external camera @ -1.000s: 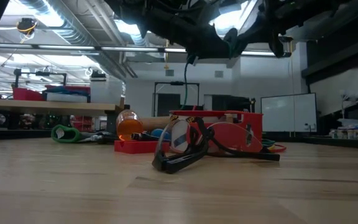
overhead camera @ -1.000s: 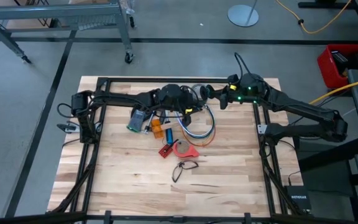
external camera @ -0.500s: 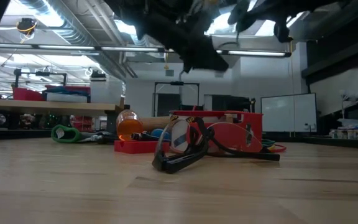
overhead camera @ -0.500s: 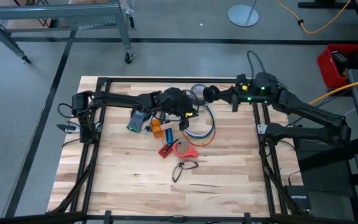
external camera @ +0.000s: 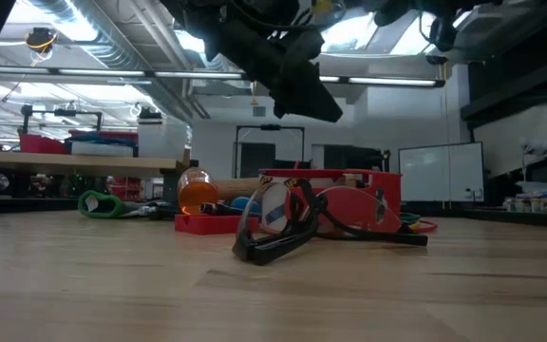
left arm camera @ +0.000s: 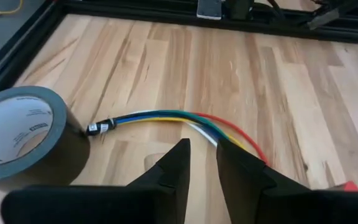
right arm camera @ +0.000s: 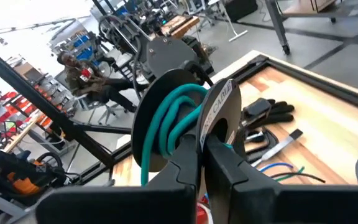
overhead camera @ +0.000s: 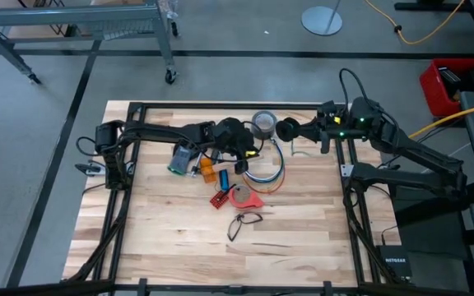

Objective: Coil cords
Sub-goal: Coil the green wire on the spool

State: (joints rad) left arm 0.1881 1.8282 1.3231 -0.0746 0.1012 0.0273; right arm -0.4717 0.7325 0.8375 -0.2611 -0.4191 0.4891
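The cords (overhead camera: 264, 171) lie on the table as a loose loop of blue, white, green and red-orange cables. In the left wrist view they show as a bundle (left arm camera: 166, 117) with one end beside the grey duct tape roll (left arm camera: 17, 134). My left gripper (overhead camera: 249, 156) hangs well above the loop (left arm camera: 202, 149). Its fingers are a narrow gap apart and hold nothing. My right gripper (overhead camera: 296, 129) is above the far right of the table, shut on a black reel (overhead camera: 286, 128) wound with teal cord (right arm camera: 166, 124). My right gripper pinches the rim of the reel's labelled flange (right arm camera: 215, 121) between its two fingers. One finger (right arm camera: 188, 158) stands on the side of the teal winding, and the other is outside. The reel is lifted clear of the table, with its flanges on edge.
The duct tape roll (overhead camera: 263, 123) lies by the table's far edge. Red printed parts (overhead camera: 241, 197), orange and blue pieces (overhead camera: 212, 171) and a grey device (overhead camera: 180, 158) lie left of the loop, and black-framed glasses (overhead camera: 243, 222) lie nearer. Black gloves (right arm camera: 269, 112) lie on the wood.
My right gripper has carried the reel toward the table's right edge, uncovering the duct tape roll in the high view. A teal cord end that hung below it in the low view has gone out of sight. My left gripper has shifted slightly left and nearer, and lower, above the loop.
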